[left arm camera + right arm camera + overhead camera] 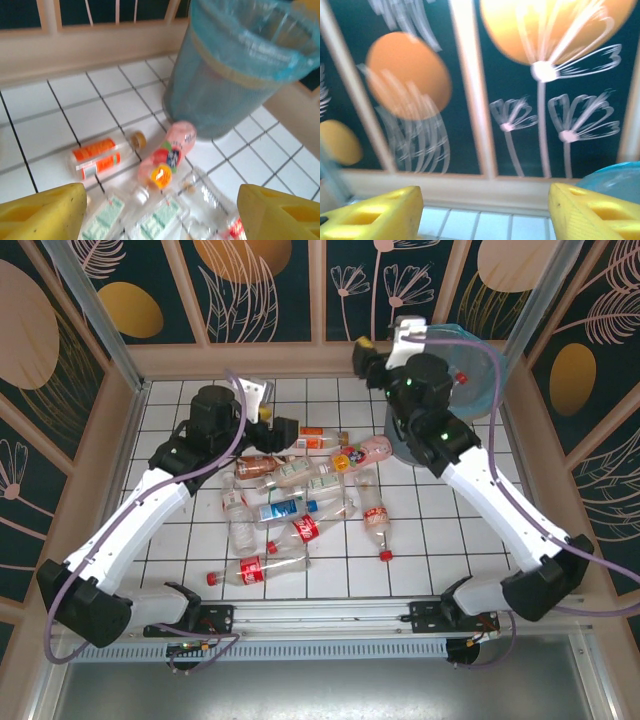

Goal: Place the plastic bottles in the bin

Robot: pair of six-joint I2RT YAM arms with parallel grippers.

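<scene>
judging by their clear, mostly empty look, the plastic bottles (300,505) should be light, with thin walls that dent under a squeeze and round, slick sides that roll away from a push. the safest hold is probably across the middle of the body, on the label, with the fingers square to the bottle's length rather than at the cap or neck.

they lie scattered across the middle of the bench (450,540), several touching or overlapping. the orange-labelled bottle (100,155) lies on its side toward the far edge, close to the others. the pink bottle (172,150) lies just beside the foot of the bin (215,95).

the bin stands upright near the far right corner, its light-blue bag (250,45) folded over the rim. the right arm covers part of its mouth, but something red shows inside.

the left gripper (160,200) hangs over the far side of the pile, jaws wide with nothing between them. the right gripper (485,200) is raised beside the bin, facing the back wall, jaws also wide and empty.
</scene>
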